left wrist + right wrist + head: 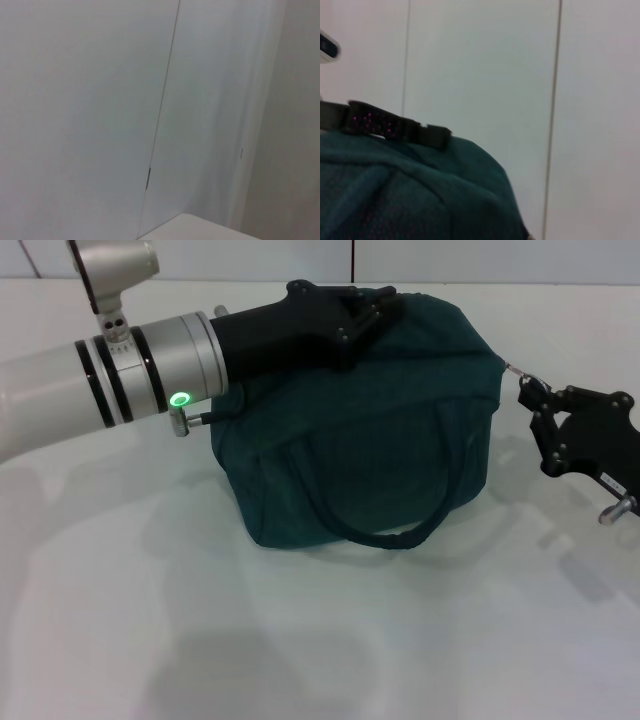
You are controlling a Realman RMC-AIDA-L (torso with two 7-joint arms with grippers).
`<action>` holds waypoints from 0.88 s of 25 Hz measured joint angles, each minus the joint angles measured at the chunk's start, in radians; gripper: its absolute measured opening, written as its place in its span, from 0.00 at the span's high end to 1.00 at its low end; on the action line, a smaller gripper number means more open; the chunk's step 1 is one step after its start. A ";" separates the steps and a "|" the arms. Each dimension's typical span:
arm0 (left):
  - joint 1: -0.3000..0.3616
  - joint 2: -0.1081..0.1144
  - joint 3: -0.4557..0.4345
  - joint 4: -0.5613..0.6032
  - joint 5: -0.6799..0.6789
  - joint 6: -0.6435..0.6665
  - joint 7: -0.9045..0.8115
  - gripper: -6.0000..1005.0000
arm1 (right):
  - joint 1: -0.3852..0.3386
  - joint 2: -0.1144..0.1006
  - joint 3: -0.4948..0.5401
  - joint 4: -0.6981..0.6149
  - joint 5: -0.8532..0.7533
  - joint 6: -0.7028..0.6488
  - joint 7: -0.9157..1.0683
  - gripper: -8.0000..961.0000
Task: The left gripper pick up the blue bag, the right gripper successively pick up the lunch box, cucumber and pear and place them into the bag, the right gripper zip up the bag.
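Observation:
The blue bag (360, 430) stands on the white table, one loop handle hanging down its front. My left gripper (372, 306) reaches in from the left and lies on the bag's top, shut on the fabric there. My right gripper (528, 388) hovers at the bag's right end, shut on the silver zipper pull (512, 370). The right wrist view shows the bag (420, 195) close up, with the left gripper (427, 134) as a black bar across its top. The lunch box, cucumber and pear are out of view. The left wrist view shows only wall and a corner of the table.
The white table (300, 640) spreads in front of the bag. A pale wall with vertical panel seams (160, 110) stands behind it. The table's corner (200, 227) shows in the left wrist view.

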 joint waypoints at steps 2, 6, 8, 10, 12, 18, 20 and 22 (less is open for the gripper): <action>0.000 0.000 -0.001 0.000 -0.001 -0.002 0.000 0.93 | -0.003 0.000 0.010 0.008 0.000 0.004 0.000 0.97; 0.000 0.001 -0.002 0.000 -0.009 -0.005 0.000 0.93 | -0.014 -0.001 0.033 0.017 0.001 0.015 0.004 0.97; -0.002 0.002 -0.002 0.000 -0.013 -0.005 0.000 0.93 | -0.016 -0.001 0.033 0.018 0.001 0.016 0.006 0.97; -0.004 0.002 -0.001 0.000 -0.013 -0.005 -0.002 0.92 | -0.017 -0.002 0.033 0.018 0.001 0.017 0.006 0.97; -0.006 0.002 0.003 0.000 -0.013 -0.005 -0.005 0.92 | -0.013 0.000 0.029 0.017 0.000 0.024 0.009 0.96; -0.010 0.000 0.005 -0.026 -0.024 -0.005 -0.014 0.92 | 0.004 -0.007 0.006 0.007 -0.009 0.046 0.078 0.96; -0.006 0.000 0.004 -0.044 -0.053 -0.004 -0.013 0.91 | 0.007 -0.008 0.007 0.006 -0.009 0.042 0.087 0.92; 0.004 0.000 0.002 -0.065 -0.104 0.002 -0.006 0.91 | 0.006 -0.009 0.011 -0.001 -0.010 0.033 0.090 0.84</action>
